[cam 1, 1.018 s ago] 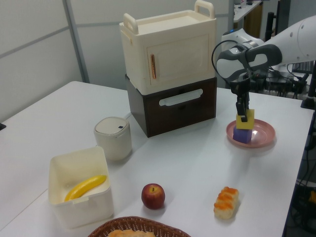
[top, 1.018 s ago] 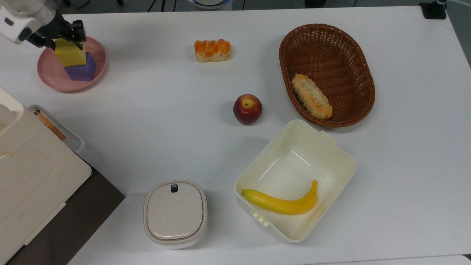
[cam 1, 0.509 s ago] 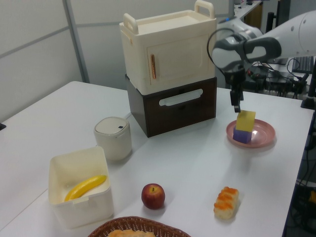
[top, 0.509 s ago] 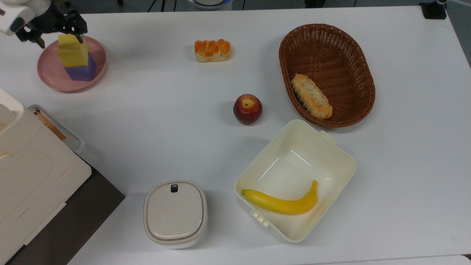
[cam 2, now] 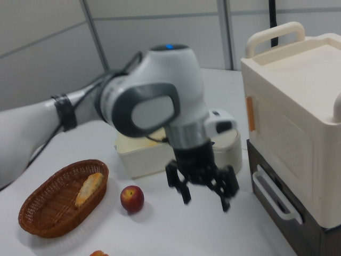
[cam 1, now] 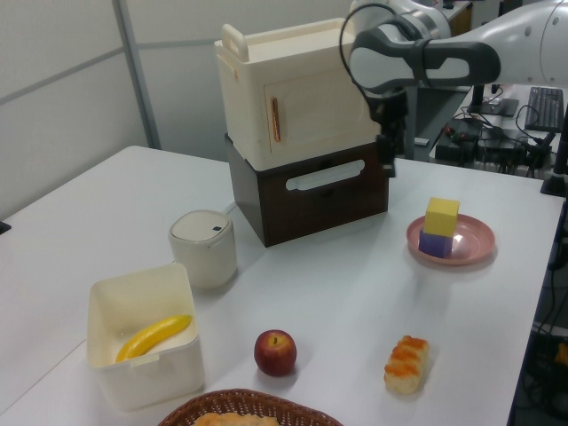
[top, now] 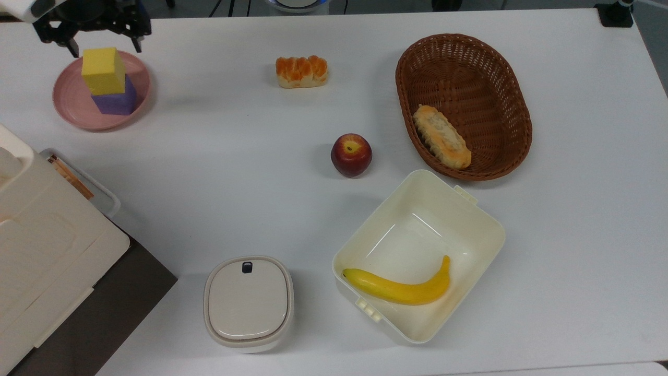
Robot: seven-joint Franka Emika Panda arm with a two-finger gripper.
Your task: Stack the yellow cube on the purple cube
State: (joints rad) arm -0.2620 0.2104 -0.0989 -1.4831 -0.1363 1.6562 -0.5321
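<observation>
The yellow cube (top: 103, 70) sits on top of the purple cube (top: 116, 99) on the pink plate (top: 73, 109), so the pile looks done, and the gripper (top: 102, 39) hangs above with its fingers apart, holding nothing.

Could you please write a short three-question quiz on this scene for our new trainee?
1. True or false: the yellow cube rests on the purple cube.
2. What holds the banana: A the wicker basket, B the cream tub, C the pink plate?
3. Is the gripper open or shut?

Key: 1 true; 2 B; 3 open, holding nothing.
</observation>
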